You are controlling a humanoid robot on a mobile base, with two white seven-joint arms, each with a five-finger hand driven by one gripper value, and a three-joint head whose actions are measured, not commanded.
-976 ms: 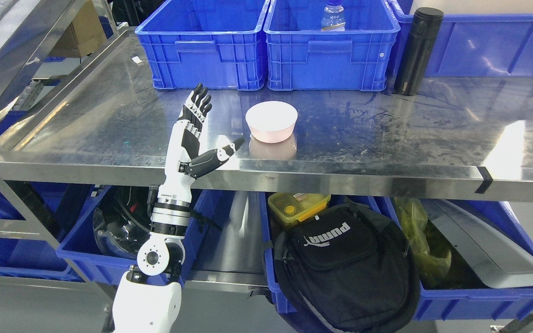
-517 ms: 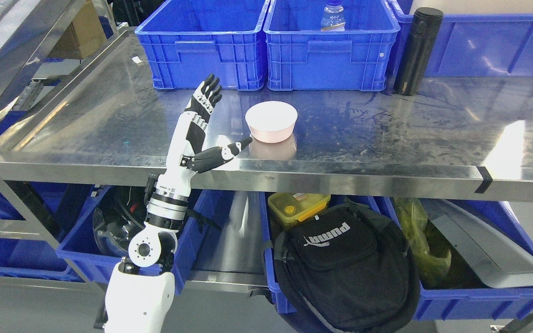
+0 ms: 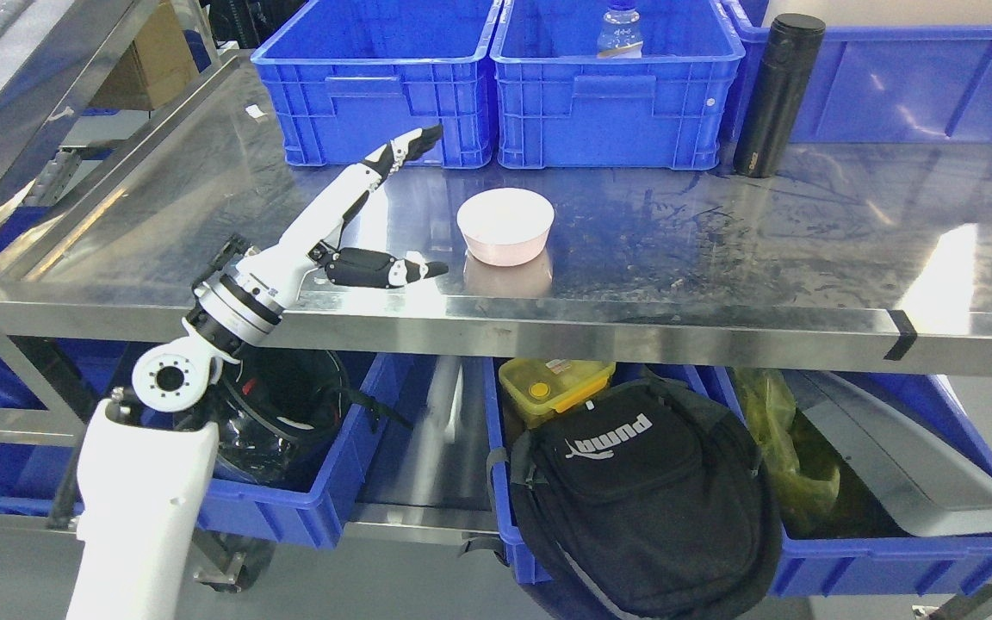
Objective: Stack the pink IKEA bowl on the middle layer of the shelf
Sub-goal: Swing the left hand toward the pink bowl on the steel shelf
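A pink bowl point(image 3: 505, 226) stands upright on the steel shelf point(image 3: 720, 250), near its front edge and about mid-width. My left hand point(image 3: 375, 215) hovers over the shelf just left of the bowl, open, fingers stretched toward the back bins and the thumb point(image 3: 393, 269) pointing at the bowl's base. A small gap separates the thumb tip from the bowl. The hand holds nothing. My right arm does not show.
Three blue bins point(image 3: 384, 82) point(image 3: 621, 86) line the back of the shelf, one with a water bottle point(image 3: 619, 30). A black flask point(image 3: 776, 95) stands at the back right. Below are blue bins, a black backpack point(image 3: 642, 491) and a yellow-lidded box point(image 3: 552, 387).
My left arm has swung its elbow out to the left and leaned over the shelf; the fingers now reach farther back and right, the thumb lies flatter. The bowl has not moved.
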